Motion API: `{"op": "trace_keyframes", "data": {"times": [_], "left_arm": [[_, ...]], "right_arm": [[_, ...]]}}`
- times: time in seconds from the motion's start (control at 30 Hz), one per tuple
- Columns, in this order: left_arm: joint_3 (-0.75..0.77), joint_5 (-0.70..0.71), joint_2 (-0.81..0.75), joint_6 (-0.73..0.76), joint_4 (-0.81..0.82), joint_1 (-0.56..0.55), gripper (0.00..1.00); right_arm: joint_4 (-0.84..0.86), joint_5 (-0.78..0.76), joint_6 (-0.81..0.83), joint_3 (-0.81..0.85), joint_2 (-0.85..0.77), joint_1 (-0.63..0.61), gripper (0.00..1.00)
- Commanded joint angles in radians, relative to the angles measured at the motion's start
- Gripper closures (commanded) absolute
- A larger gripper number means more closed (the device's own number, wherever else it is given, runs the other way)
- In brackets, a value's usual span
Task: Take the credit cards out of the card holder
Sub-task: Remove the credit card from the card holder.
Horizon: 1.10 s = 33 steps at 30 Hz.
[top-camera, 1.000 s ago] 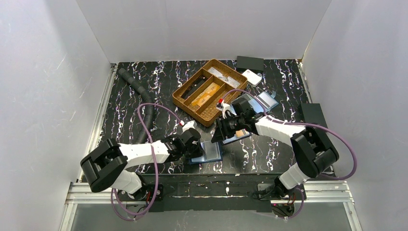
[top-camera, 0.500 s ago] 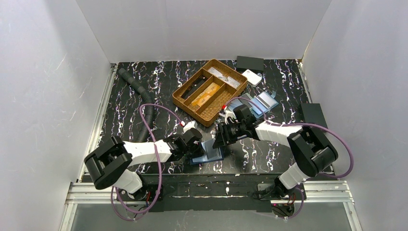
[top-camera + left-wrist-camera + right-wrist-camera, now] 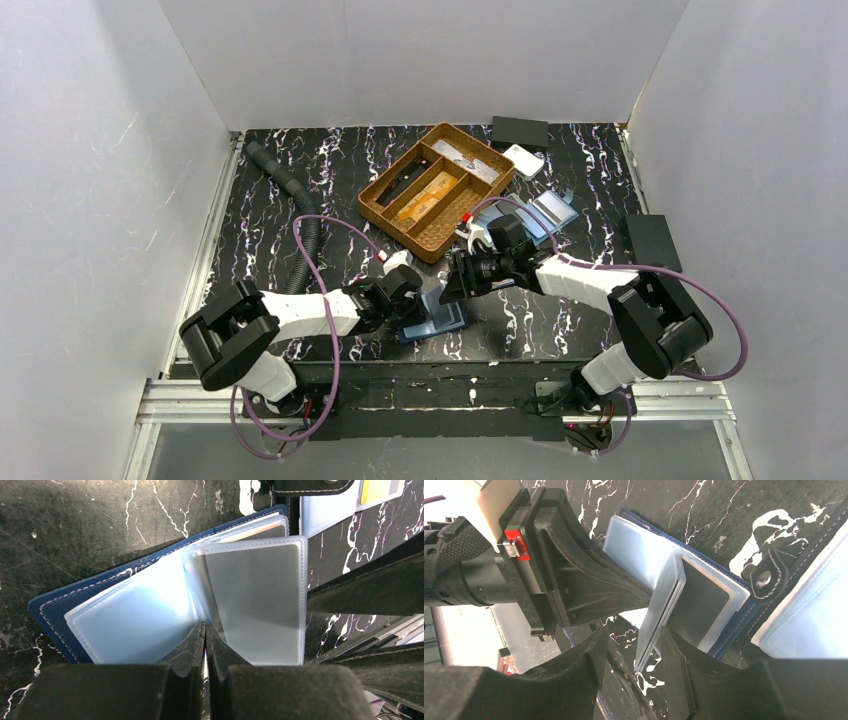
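Note:
A blue card holder [image 3: 440,320] lies open at the near middle, its clear sleeves fanned [image 3: 150,615]. My left gripper [image 3: 205,626] is shut, and its tips press at the fold of the sleeves. My right gripper [image 3: 634,655] is open. A raised sleeve leaf [image 3: 664,605] stands between its fingers, close to the right finger [image 3: 679,665]. A second blue holder [image 3: 545,212] lies open behind. One yellow-orange credit card [image 3: 376,489] shows in a sleeve of it. No card clearly shows in the near holder's sleeves.
A brown wicker tray [image 3: 377,192] with dividers stands behind the holders. A grey ribbed hose [image 3: 290,210] runs along the left. A black box [image 3: 520,130] and a white item [image 3: 523,160] lie at the back, and another black box [image 3: 650,238] lies at the right.
My right gripper has moved only slightly above the near holder. The leaf with an orange patch seen beside it no longer shows. My left gripper has shifted slightly right.

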State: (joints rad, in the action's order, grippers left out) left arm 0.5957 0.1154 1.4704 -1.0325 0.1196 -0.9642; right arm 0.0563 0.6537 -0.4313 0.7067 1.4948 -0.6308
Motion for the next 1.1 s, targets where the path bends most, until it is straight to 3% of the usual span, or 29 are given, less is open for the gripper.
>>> {"op": "trace_keyframes", "data": {"times": [0.0, 0.33, 0.7, 1.07], "left_arm": [[-0.002, 0.022, 0.043, 0.01, -0.055, -0.001, 1.0], [-0.007, 0.017, 0.05, 0.008, -0.051, -0.001, 1.0], [-0.002, 0.011, 0.059, 0.009, -0.047, -0.001, 1.0], [-0.002, 0.009, 0.061, 0.011, -0.044, -0.001, 1.0]], "right_arm": [[0.026, -0.015, 0.012, -0.011, -0.043, -0.007, 0.49], [-0.014, -0.082, 0.062, -0.006, -0.06, -0.007, 0.48], [0.03, -0.018, 0.018, -0.027, -0.037, -0.007, 0.49], [0.022, -0.048, 0.016, -0.026, -0.022, -0.007, 0.49]]}}
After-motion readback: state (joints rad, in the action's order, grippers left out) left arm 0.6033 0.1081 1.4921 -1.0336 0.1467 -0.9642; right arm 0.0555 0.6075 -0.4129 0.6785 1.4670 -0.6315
